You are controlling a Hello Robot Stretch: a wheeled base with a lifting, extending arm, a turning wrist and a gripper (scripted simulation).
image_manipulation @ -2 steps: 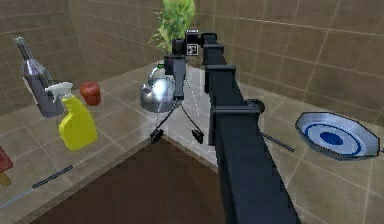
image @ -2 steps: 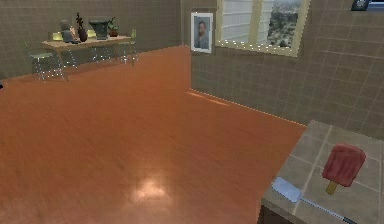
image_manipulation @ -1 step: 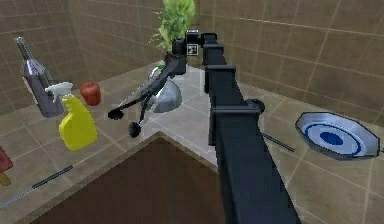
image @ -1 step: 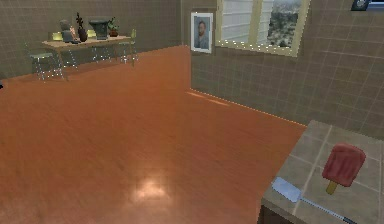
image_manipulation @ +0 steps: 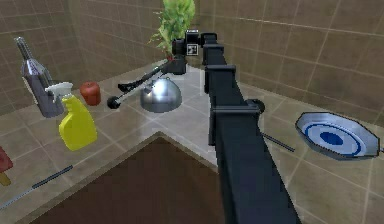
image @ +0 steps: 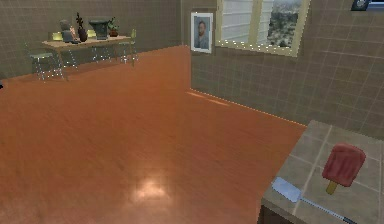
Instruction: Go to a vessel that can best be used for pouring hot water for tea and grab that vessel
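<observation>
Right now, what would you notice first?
The big dark arm rising up the middle of the arm side view grabs the eye first. Left of it stand a yellow spray bottle and a shiny silver kettle. In the forward view, a red ice-pop shape lies at lower right.

Tiled counter (image_manipulation: 335, 195), kettle (image_manipulation: 160, 96), spray bottle (image_manipulation: 75, 126), plate (image_manipulation: 336, 135)

This is a kitchen in a home. A tiled counter (image_manipulation: 335, 190) holds a silver kettle (image_manipulation: 160, 95), a yellow spray bottle (image_manipulation: 75, 124) and a blue plate (image_manipulation: 336, 135). Across the wood floor (image: 120, 120) stands a table (image: 90, 43) with chairs (image: 45, 62).
</observation>
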